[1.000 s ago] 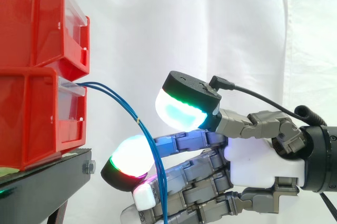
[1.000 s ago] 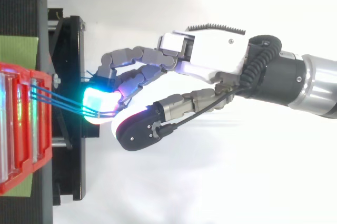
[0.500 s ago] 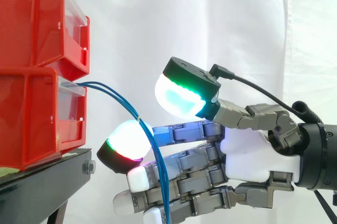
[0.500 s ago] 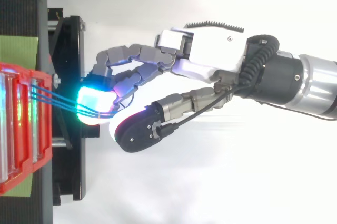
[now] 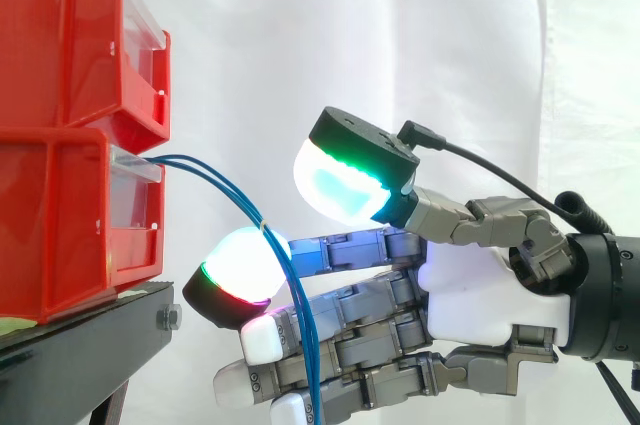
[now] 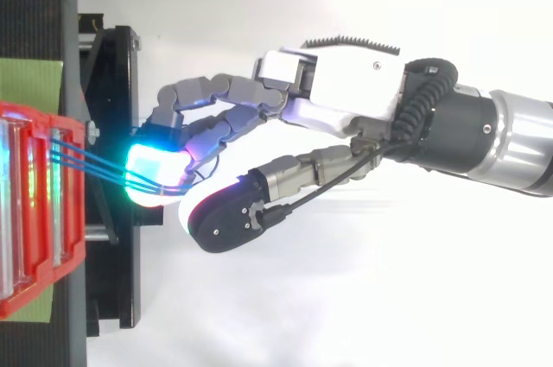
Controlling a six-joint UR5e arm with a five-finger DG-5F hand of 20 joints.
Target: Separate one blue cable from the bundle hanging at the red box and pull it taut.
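Observation:
Several thin blue cables leave the lower red bin, arc down to the right and hang past a small yellow tie. In the top view the cables run from the bin to a glowing fingertip. My hand reaches in from the right, open, with its fingers stretched toward the bin. The hanging cables cross in front of the fingers. One glowing fingertip sits just left of the cables and touches them. The thumb pad hovers above and to the right, apart from the cables.
A second red bin is stacked on the lower one. Both rest on a black stand whose edge lies just under and left of the fingertips. A white curtain hangs behind. From above, the stand's frame lies below the fingers.
The hand has shifted slightly up, and its fingertips still reach past the hanging cables. It has hardly moved in the last half second.

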